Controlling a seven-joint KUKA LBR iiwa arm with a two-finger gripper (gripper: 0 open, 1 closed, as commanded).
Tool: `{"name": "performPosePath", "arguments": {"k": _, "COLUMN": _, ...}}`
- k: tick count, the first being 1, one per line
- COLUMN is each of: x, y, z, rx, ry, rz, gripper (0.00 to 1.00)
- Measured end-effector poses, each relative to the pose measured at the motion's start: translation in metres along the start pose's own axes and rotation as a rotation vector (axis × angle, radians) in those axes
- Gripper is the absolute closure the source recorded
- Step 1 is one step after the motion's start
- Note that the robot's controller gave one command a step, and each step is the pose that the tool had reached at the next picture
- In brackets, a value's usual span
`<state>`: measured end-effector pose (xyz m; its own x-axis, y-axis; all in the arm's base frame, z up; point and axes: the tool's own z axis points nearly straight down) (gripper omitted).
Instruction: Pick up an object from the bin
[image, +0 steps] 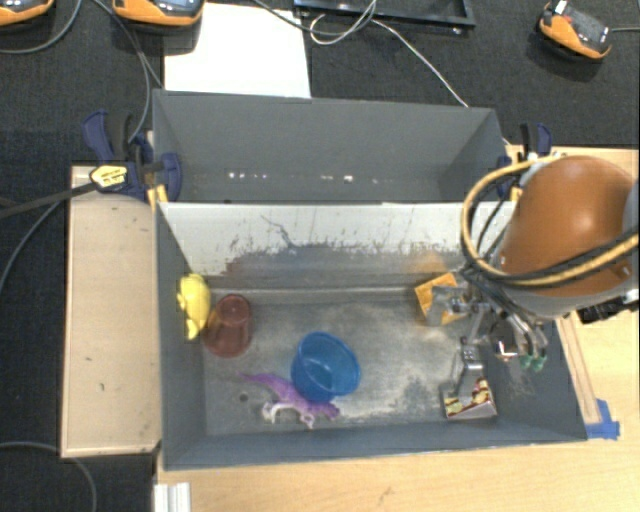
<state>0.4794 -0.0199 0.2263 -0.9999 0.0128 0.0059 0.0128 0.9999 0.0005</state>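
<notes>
Highest up, and so closest to the lens, is the orange cover (565, 215) on the wrist of the 1 arm, far to the right of the blue bowl (325, 365), which I take as landmark inside the grey bin (330, 140). Under this cover the gripper (470, 372) hangs down near the bin floor, well to the right of the blue bowl and about level with it; whether it is open or closed I cannot tell. The thing that matters seems to be a small flat packet (468, 400), brown and white with dark print, lying right of the blue bowl and a little more to the front. It sits just beneath the gripper's tip, perhaps touching, with its long side running left to right. So I judge the coming move is almost straight down. A yellow-orange piece (435, 297) lies right of the bowl and further back. The purple toy dinosaur (292, 398) is just in front of the bowl; 2 more things, a dark red cup (229, 324) and a yellow toy (193, 303), stand well to its left.
</notes>
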Motion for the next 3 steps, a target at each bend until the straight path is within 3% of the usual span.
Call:
{"name": "performPosePath", "arguments": {"k": 1, "x": -0.001, "y": 0.0, "z": -0.004, "rx": 0.0, "ry": -0.008, "rz": -0.001, "gripper": 0.0}}
{"name": "performPosePath", "arguments": {"k": 2, "x": -0.007, "y": 0.039, "z": 0.05, "rx": 0.0, "ry": -0.012, "rz": 0.023, "gripper": 0.0}}
{"name": "performPosePath", "arguments": {"k": 3, "x": 0.0, "y": 0.067, "z": 0.034, "rx": 0.0, "ry": 0.006, "rz": -0.001, "gripper": 0.0}}
